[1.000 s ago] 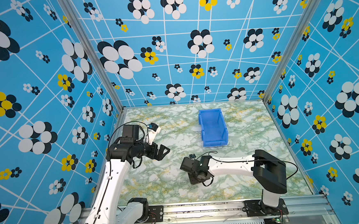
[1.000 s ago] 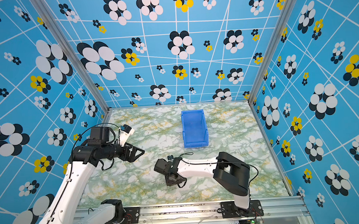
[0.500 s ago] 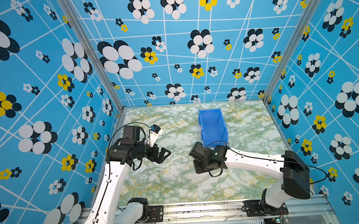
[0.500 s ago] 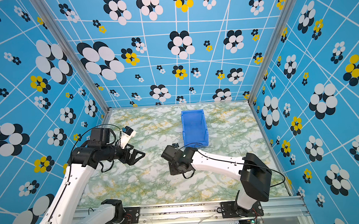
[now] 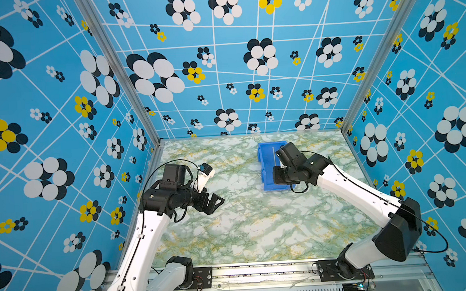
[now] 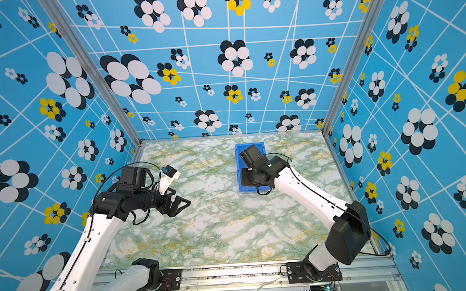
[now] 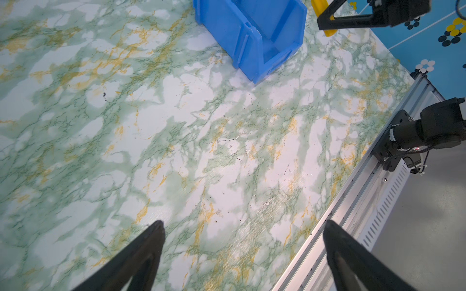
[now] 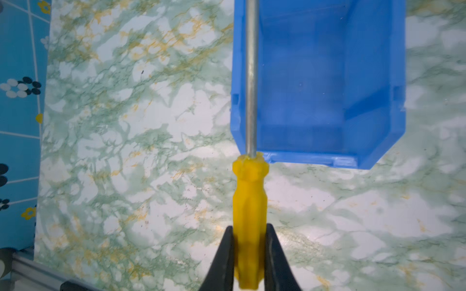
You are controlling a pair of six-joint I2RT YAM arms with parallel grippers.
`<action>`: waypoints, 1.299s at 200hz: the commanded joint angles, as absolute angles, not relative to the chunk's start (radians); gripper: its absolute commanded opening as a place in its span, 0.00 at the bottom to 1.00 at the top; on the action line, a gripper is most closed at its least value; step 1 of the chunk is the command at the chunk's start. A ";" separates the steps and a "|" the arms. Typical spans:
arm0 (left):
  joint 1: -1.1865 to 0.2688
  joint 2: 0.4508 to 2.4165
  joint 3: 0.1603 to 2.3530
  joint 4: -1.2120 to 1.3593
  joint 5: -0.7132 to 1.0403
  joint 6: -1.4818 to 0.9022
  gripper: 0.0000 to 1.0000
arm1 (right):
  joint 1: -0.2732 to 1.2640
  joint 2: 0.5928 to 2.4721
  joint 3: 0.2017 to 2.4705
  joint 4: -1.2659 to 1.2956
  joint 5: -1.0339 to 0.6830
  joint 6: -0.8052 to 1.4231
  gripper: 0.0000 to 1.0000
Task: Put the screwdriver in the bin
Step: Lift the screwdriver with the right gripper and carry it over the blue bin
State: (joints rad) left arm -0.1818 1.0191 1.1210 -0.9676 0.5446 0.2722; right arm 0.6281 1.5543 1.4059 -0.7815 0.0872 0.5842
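Lower left of centre in a top view, the left claw hangs spread wide over the counter. Farther back, right of centre, the right claw pinches the screwdriver by its yellow handle. The shaft lies above one long wall of the bin. This looks like the carry step. Next, probably, centre it over the cavity, then release.

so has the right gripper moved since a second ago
Yes. In a top view the right gripper has moved away from the front rail and up to the bin, now over its near end, shut on the screwdriver.
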 commanded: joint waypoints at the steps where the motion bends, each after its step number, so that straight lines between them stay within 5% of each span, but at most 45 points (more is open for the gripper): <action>1: -0.193 1.003 1.109 -0.956 0.523 0.259 0.99 | 0.570 1.643 1.446 -0.787 0.071 0.496 0.14; 100: -0.205 0.983 1.071 -0.946 0.512 0.230 0.99 | 0.506 2.015 1.700 -0.793 0.064 0.412 0.14; 260: -0.218 0.990 1.063 -0.937 0.515 0.222 0.99 | 0.471 2.261 1.793 -0.774 0.033 0.450 0.18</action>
